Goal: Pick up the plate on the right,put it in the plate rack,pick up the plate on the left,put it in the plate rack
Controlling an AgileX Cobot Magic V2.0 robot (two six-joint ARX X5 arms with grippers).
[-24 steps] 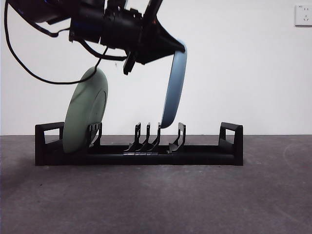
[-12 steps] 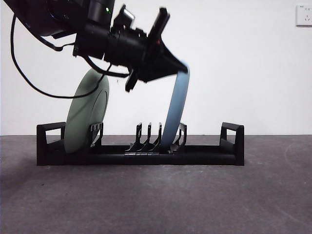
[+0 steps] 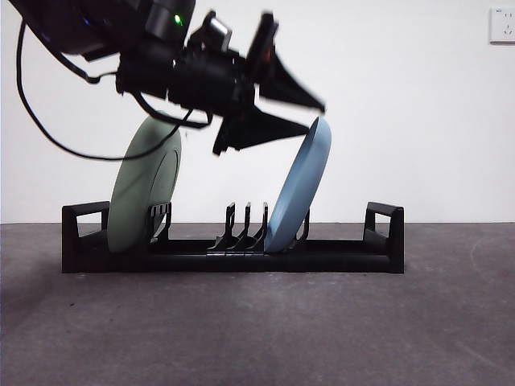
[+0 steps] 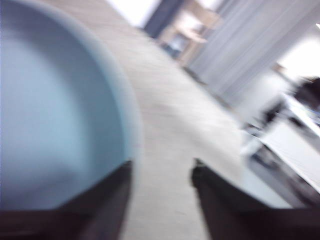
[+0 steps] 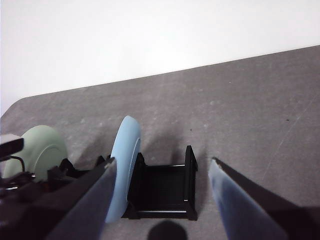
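Observation:
The pale blue plate [image 3: 298, 189] stands on edge in the black plate rack [image 3: 338, 256], leaning right against a divider prong. My left gripper [image 3: 317, 115] hovers open just above the plate's top rim, with nothing between its jaws. The left wrist view is blurred; it shows the blue plate [image 4: 55, 115] beside the open left gripper [image 4: 162, 167]. A pale green plate [image 3: 145, 189] stands near the rack's left end. My right gripper [image 5: 162, 162] is open and high above the rack [image 5: 165, 190], looking down on the blue plate [image 5: 122, 165] and green plate [image 5: 42, 147].
The rack sits on a dark grey table [image 3: 257, 330] before a white wall. The left arm's black cable [image 3: 48, 121] loops down beside the green plate. A wall socket [image 3: 502, 24] is at the top right.
The blue plate came down into a rack slot and tipped to lean right. The left gripper opened, let go of it and now sits just above its rim.

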